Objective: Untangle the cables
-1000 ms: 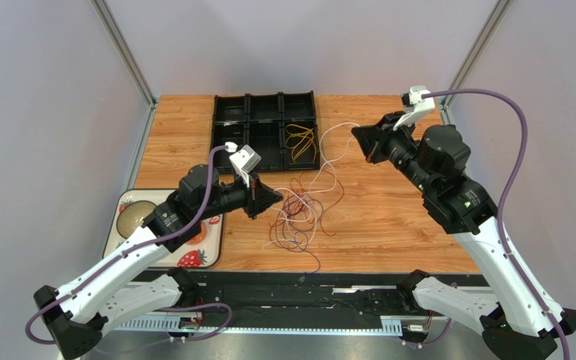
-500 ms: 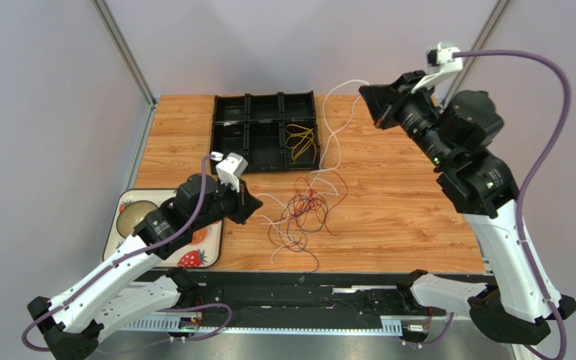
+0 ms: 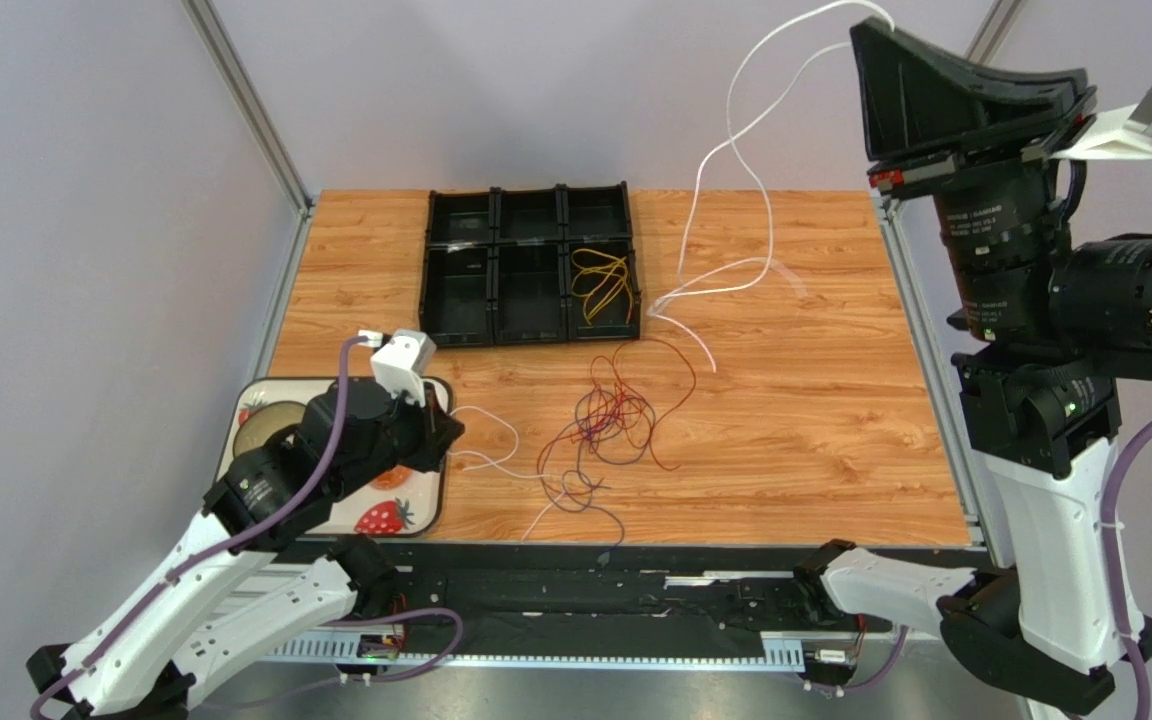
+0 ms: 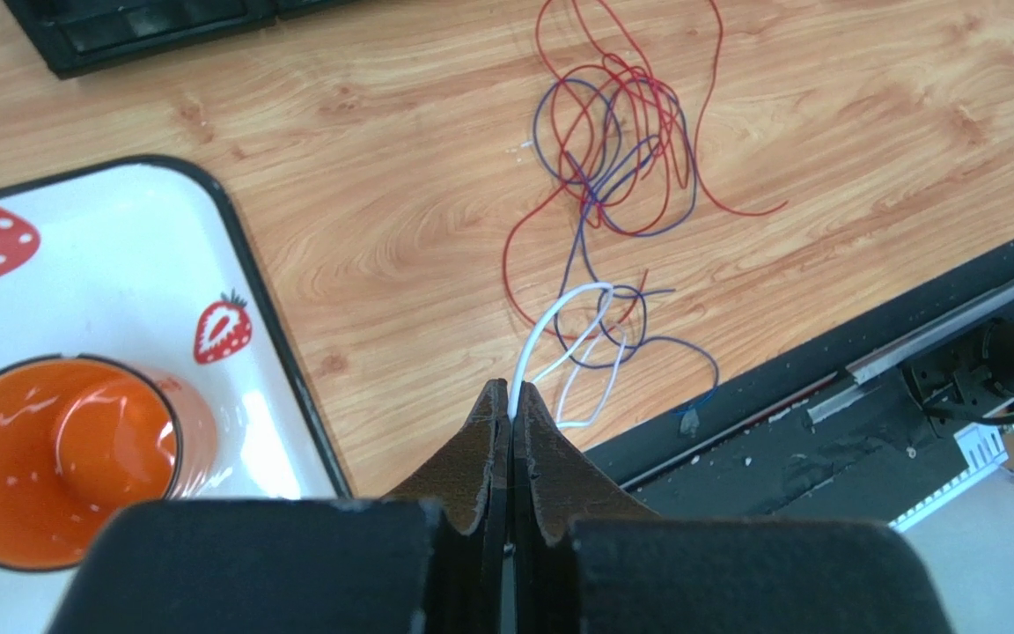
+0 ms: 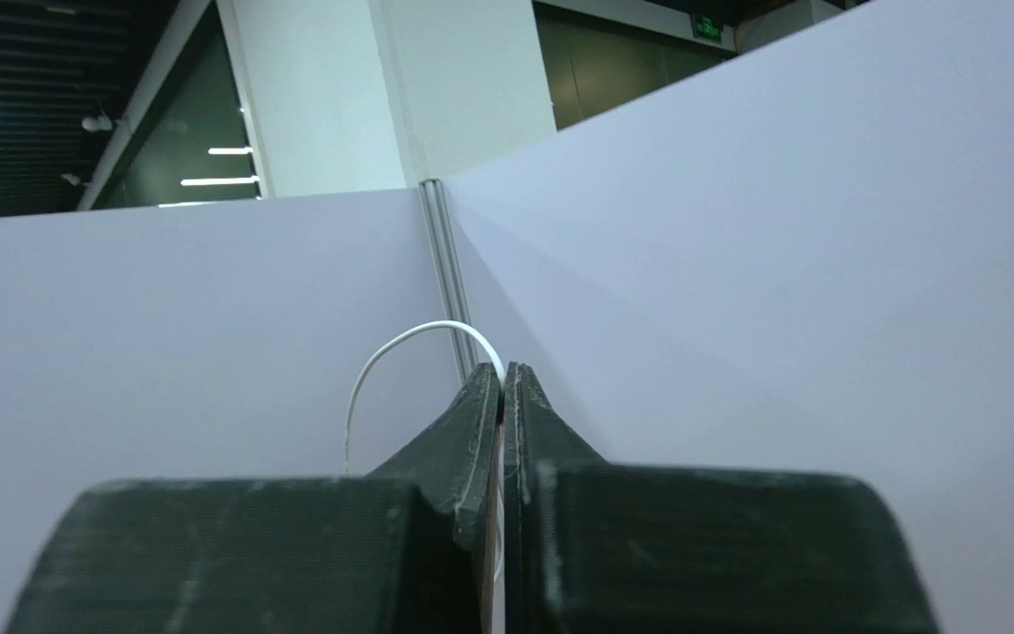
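Observation:
The cables [image 3: 612, 420] lie as a loose tangle of red, blue and brown loops mid-table, also seen in the left wrist view [image 4: 618, 132]. My left gripper [image 3: 455, 435] [image 4: 512, 396] is well above the table beside the strawberry tray, shut on a white cable [image 4: 546, 330] that runs into the tangle. My right gripper [image 3: 862, 33] [image 5: 502, 377] is raised high at the back right, shut on a white cable [image 3: 732, 135] [image 5: 393, 350] that hangs in long loops down to the table. I cannot tell whether both grip one cable. A yellow cable [image 3: 600, 282] sits in the organizer.
A black compartment organizer [image 3: 530, 225] stands at the back centre. A strawberry-print tray [image 3: 387, 518] [image 4: 103, 264] with an orange cup [image 3: 270, 435] [image 4: 63, 456] sits at the near left, under my left arm. Grey walls enclose the table.
My right arm has risen high and to the right, drawing its white cable up off the table. My left gripper has kept hold of a white cable and pulled back left toward the tray.

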You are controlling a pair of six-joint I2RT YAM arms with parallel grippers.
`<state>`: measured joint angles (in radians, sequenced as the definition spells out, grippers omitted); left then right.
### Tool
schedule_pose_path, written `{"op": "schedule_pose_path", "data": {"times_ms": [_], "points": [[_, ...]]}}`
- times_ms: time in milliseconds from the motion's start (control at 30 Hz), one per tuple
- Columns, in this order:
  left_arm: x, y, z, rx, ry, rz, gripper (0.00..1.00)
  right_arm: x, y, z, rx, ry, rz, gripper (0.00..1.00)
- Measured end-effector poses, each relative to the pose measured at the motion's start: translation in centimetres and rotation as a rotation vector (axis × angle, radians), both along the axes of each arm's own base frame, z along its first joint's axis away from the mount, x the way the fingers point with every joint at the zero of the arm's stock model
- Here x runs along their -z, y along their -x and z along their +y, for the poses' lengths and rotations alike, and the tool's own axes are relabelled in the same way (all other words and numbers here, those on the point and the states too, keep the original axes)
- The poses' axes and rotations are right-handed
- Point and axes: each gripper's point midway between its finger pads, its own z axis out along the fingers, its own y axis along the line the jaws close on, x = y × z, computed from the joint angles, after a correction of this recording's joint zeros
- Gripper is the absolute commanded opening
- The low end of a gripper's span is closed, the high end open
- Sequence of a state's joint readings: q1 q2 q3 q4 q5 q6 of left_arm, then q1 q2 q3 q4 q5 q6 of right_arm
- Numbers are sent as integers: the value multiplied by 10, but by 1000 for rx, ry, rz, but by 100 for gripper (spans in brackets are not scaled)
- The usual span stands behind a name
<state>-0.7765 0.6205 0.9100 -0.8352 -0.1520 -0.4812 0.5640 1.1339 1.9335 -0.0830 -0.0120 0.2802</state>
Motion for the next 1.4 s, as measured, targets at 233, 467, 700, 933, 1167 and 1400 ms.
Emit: {"op": "schedule_pose_path", "data": {"times_ms": [233, 467, 700, 933, 1167, 1400], "points": [[-3, 6, 15, -39, -1, -23, 0, -14, -25, 22, -35, -14, -25, 0], [-6, 6, 25, -82, 3, -44, 0, 20, -83, 59, -35, 45, 80, 0], [-19, 10, 37, -125, 61, -99, 0, 47, -114, 82, -45, 81, 144, 0], [-24, 12, 45, -155, 83, -120, 0, 69, -137, 126, -81, 122, 173, 0], [-25, 12, 46, -161, 92, -122, 0, 120, -183, 169, -64, 199, 262, 0], [-27, 14, 47, -162, 103, -130, 0, 130, -195, 172, -33, 215, 271, 0]]}}
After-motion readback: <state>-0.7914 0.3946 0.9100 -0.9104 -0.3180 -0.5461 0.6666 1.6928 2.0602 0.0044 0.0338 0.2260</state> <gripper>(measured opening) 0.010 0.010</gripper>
